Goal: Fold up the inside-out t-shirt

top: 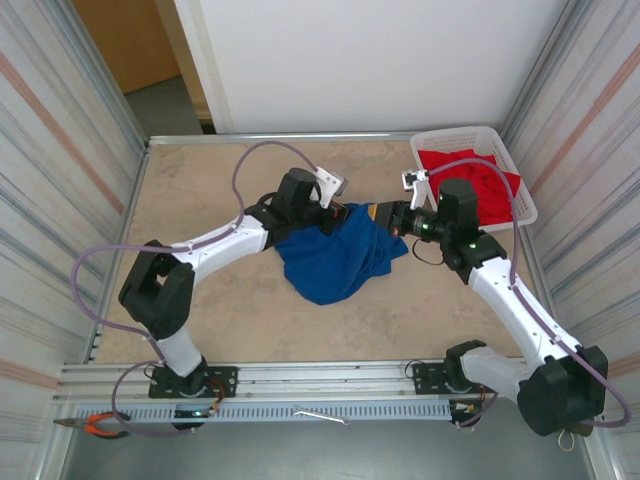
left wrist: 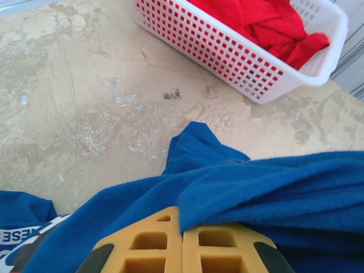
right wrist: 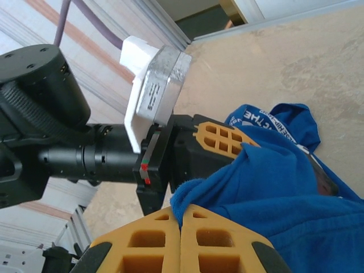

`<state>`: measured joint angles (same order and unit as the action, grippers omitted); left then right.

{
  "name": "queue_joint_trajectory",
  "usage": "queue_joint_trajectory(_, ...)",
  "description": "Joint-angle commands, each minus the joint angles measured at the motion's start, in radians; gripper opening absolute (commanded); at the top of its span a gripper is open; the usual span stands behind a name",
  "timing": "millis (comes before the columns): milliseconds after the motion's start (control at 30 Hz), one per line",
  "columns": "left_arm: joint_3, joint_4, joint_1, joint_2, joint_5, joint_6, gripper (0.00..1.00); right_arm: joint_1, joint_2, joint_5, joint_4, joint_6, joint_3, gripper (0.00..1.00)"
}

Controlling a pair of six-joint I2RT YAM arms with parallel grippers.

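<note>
**Operator:** Where is the inside-out t-shirt [top: 340, 262], and what holds it?

**Technician:** It lies mid-desk [top: 200, 170], bunched in a heap, with its far edge raised between the two arms. The left jaws are pressed together on a fold of blue cloth. The right jaws pinch a ridge of the same cloth just beside them.

**Operator:** How will it handle?

**Technician:** It looks light, soft and limp. Unsupported cloth will sag and drag on the desk. It is not fragile, though a thin pinch may creep out under tension.

**Operator:** Where should it be held?

**Technician:** The two pinches sit close together, so little cloth can spread between them. Prefer well-separated points on a hem or seam, where doubled cloth grips best. Which edge is held now cannot be told. The printed lettering [right wrist: 256, 116] marks one rolled edge.
</note>
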<state>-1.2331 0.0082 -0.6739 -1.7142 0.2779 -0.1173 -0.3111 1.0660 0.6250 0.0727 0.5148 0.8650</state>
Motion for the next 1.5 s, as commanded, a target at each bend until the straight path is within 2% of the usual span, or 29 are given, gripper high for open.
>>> queue_joint_trajectory(0,-0.004,0.035,0.056,0.015,0.072,-0.068,0.00,0.030,-0.045,0.020,0.000,-0.016,-0.022,0.00)
queue_joint_trajectory(133,0.108,0.159,0.106,0.112,0.128,-0.165,0.00,0.059,-0.013,0.005,-0.003,-0.034,-0.077,0.00)
queue_joint_trajectory(267,0.204,0.255,0.133,0.200,0.179,-0.253,0.00,0.060,0.084,-0.038,-0.023,-0.059,-0.142,0.00)
queue_joint_trajectory(300,0.221,0.268,0.133,0.220,0.188,-0.268,0.00,0.057,0.121,-0.053,-0.016,-0.065,-0.149,0.18)
queue_joint_trajectory(333,0.235,0.277,0.133,0.236,0.197,-0.278,0.00,0.053,0.154,-0.081,0.000,-0.067,-0.150,0.43)
queue_joint_trajectory(367,0.245,0.281,0.133,0.246,0.203,-0.288,0.00,0.046,0.176,-0.106,0.015,-0.066,-0.150,0.53)
queue_joint_trajectory(400,0.254,0.283,0.134,0.256,0.205,-0.300,0.00,0.038,0.188,-0.133,0.030,-0.058,-0.150,0.59)
queue_joint_trajectory(467,0.273,0.290,0.133,0.273,0.205,-0.314,0.00,0.012,0.172,-0.174,0.046,-0.031,-0.150,0.63)
queue_joint_trajectory(600,0.286,0.256,0.132,0.295,0.170,-0.335,0.00,-0.082,0.050,-0.308,0.109,0.047,-0.124,0.63)
queue_joint_trajectory(700,0.290,0.233,0.128,0.309,0.138,-0.353,0.00,-0.180,-0.024,-0.423,0.149,0.087,-0.094,0.63)
queue_joint_trajectory(767,0.285,0.210,0.127,0.314,0.117,-0.361,0.00,-0.250,-0.037,-0.501,0.159,0.112,-0.066,0.68)
queue_joint_trajectory(833,0.275,0.189,0.124,0.317,0.104,-0.364,0.00,-0.310,-0.022,-0.591,0.164,0.116,-0.035,0.77)
queue_joint_trajectory(867,0.270,0.181,0.123,0.315,0.102,-0.365,0.00,-0.328,-0.003,-0.621,0.165,0.109,-0.017,0.78)
queue_joint_trajectory(900,0.263,0.170,0.120,0.315,0.100,-0.364,0.00,-0.340,0.024,-0.649,0.168,0.099,0.005,0.88)
queue_joint_trajectory(1000,0.241,0.149,0.107,0.313,0.101,-0.358,0.00,-0.340,0.129,-0.676,0.159,0.050,0.076,0.90)
queue_joint_trajectory(1100,0.227,0.131,0.096,0.319,0.099,-0.352,0.00,-0.318,0.256,-0.643,0.155,0.009,0.152,0.86)
queue_joint_trajectory(1167,0.224,0.125,0.094,0.326,0.098,-0.358,0.00,-0.301,0.329,-0.623,0.155,-0.009,0.186,0.74)
queue_joint_trajectory(1267,0.225,0.118,0.095,0.344,0.083,-0.372,0.00,-0.255,0.403,-0.549,0.122,-0.012,0.184,0.42)
queue_joint_trajectory(1367,0.223,0.103,0.101,0.352,0.073,-0.368,0.00,-0.207,0.409,-0.451,0.044,0.001,0.137,0.00)
queue_joint_trajectory(1467,0.240,0.096,0.128,0.352,0.069,-0.363,0.00,-0.161,0.354,-0.344,-0.011,0.023,0.094,0.00)
